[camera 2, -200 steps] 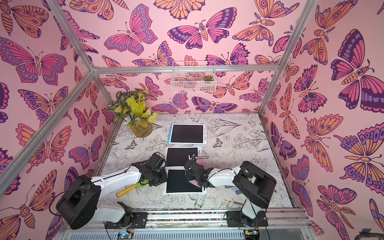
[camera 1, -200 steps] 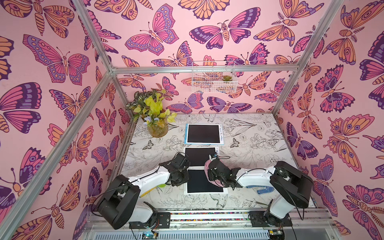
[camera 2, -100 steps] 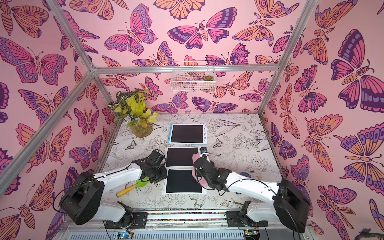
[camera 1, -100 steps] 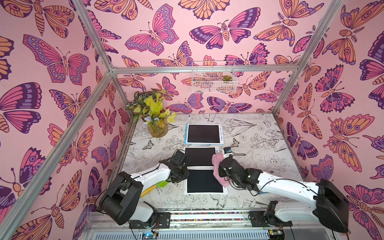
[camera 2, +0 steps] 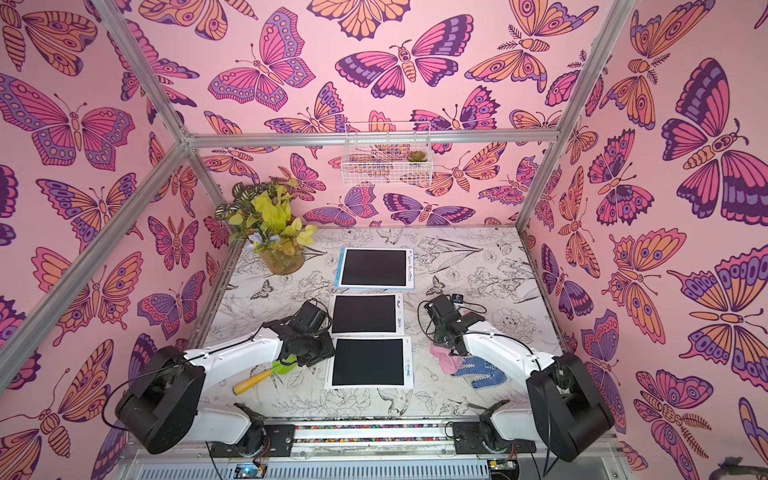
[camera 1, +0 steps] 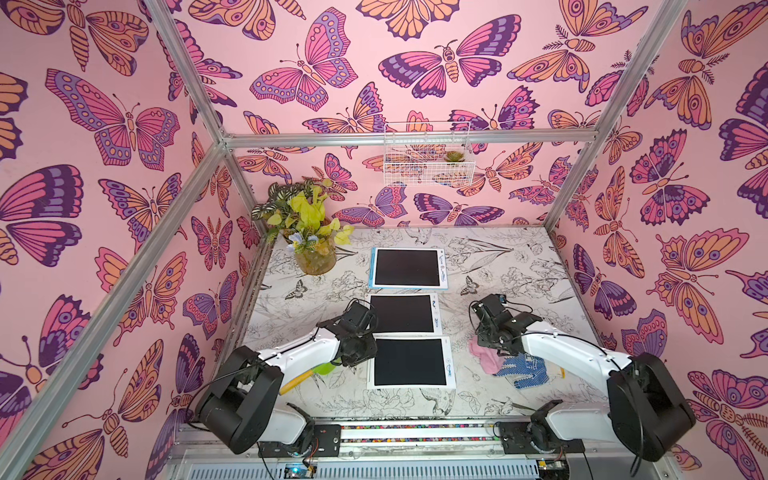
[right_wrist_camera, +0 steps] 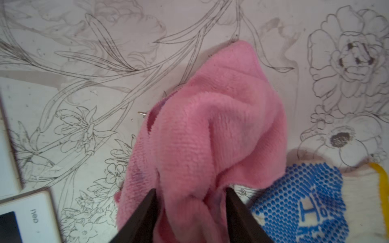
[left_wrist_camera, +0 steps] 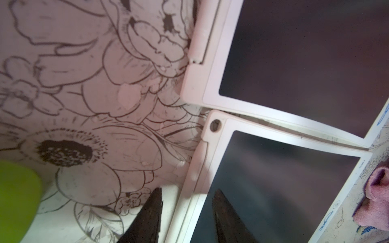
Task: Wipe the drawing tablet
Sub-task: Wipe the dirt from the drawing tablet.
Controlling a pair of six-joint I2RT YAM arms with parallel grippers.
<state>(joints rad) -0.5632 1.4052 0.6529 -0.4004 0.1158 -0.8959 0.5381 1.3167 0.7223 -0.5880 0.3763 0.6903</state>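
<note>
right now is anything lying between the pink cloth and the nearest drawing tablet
Nothing visible does. The pink cloth lies under the right hand, with only bare table between it and the nearest drawing tablet. The blue-dotted glove lies at the cloth's far side, away from the tablet.

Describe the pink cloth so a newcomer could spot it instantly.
Start at the floral-print table and find the drawing tablet nearest the robot. Just to its right lies the pink cloth, crumpled. Unlike the blue-dotted glove it touches, it is plain pink and fluffy.
</note>
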